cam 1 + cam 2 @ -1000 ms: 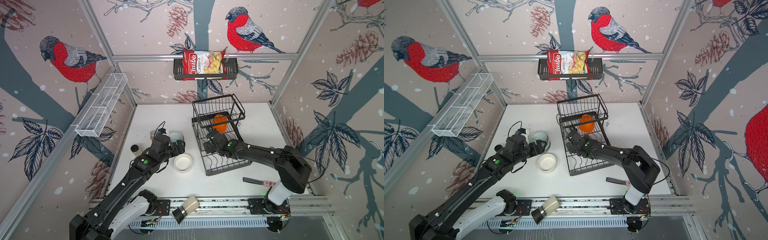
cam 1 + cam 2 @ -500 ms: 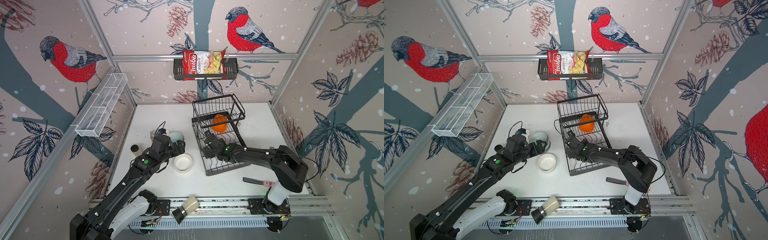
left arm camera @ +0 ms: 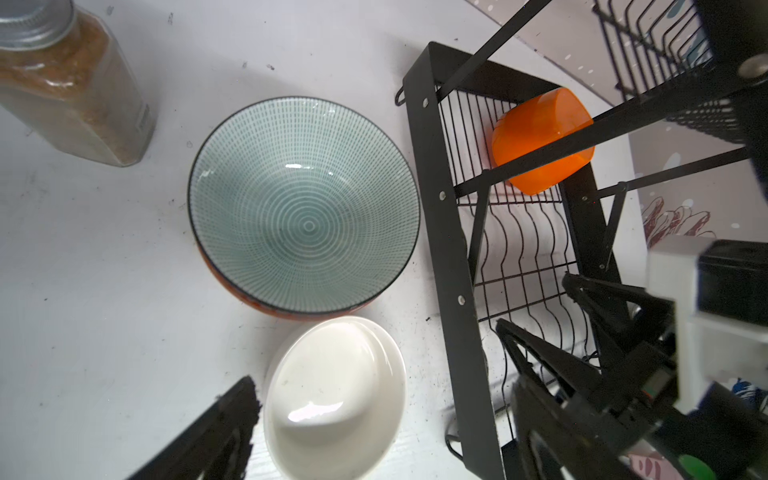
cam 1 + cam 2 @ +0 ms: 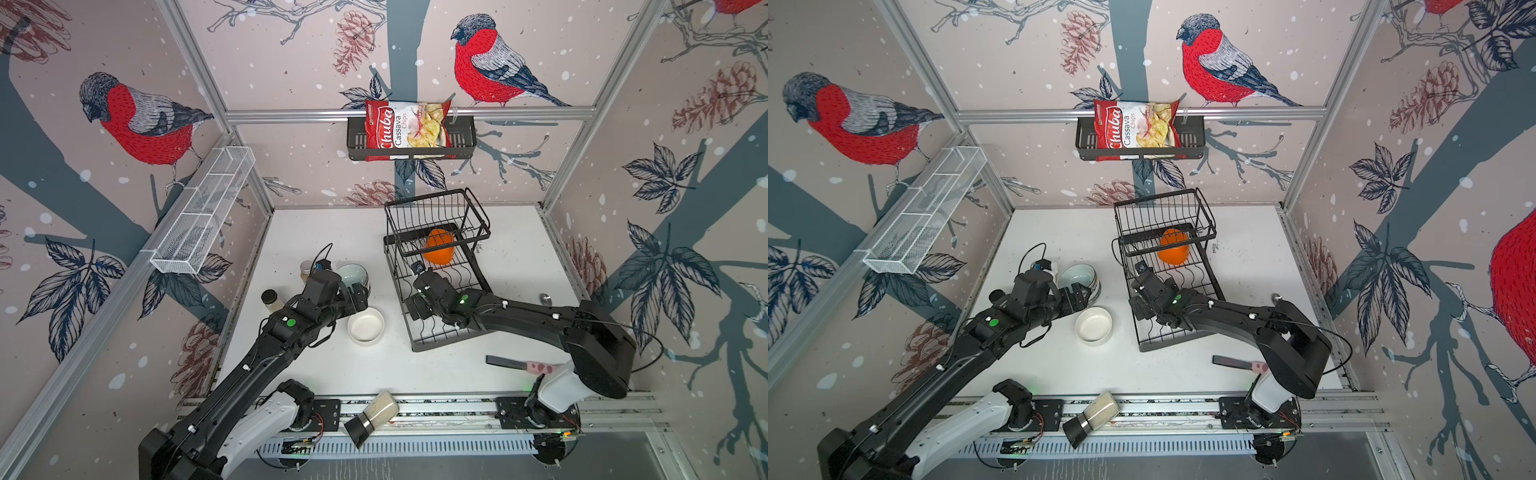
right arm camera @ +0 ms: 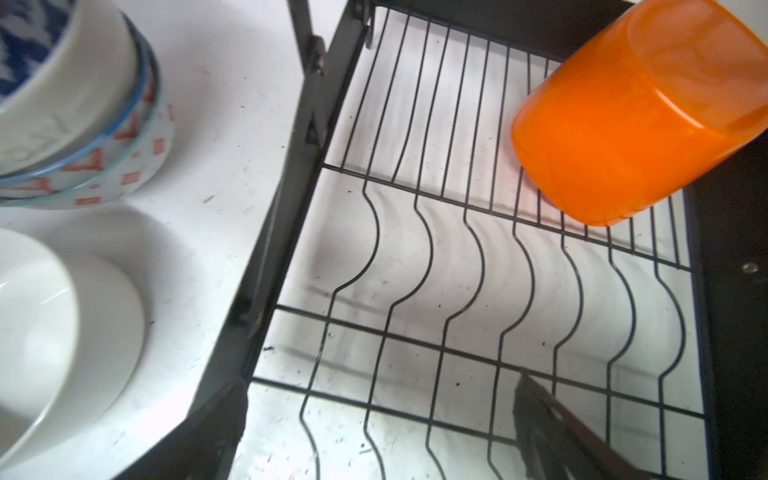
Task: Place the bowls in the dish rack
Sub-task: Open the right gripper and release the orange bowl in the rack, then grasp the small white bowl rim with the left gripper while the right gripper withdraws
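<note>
The black wire dish rack (image 4: 465, 332) (image 4: 1158, 343) stands mid-table in both top views, with an orange bowl (image 4: 439, 251) (image 4: 1174, 251) (image 3: 540, 141) (image 5: 623, 116) tipped on its side on the lower wires. To its left, a stack of bowls (image 4: 352, 276) (image 4: 1079, 279) (image 5: 75, 104) has a pale teal bowl (image 3: 303, 203) on top. A white bowl (image 4: 365, 326) (image 4: 1094, 325) (image 3: 336, 395) (image 5: 50, 332) sits in front of it. My left gripper (image 4: 357, 297) (image 4: 1077, 299) (image 3: 382, 436) hangs open over the white bowl. My right gripper (image 4: 417, 309) (image 4: 1142, 309) (image 5: 382, 436) is open and empty over the rack's front left wires.
Two spice jars (image 4: 270, 299) (image 4: 306, 270) stand left of the stack. Another jar (image 4: 372, 417) lies on the front rail. A pink-handled tool (image 4: 519, 365) lies front right. A chips bag in a black shelf basket (image 4: 409, 133) and a white mesh shelf (image 4: 203, 212) hang on the walls.
My right gripper has drawn back a little from the orange bowl toward the rack's front left. The left arm has stayed where it was.
</note>
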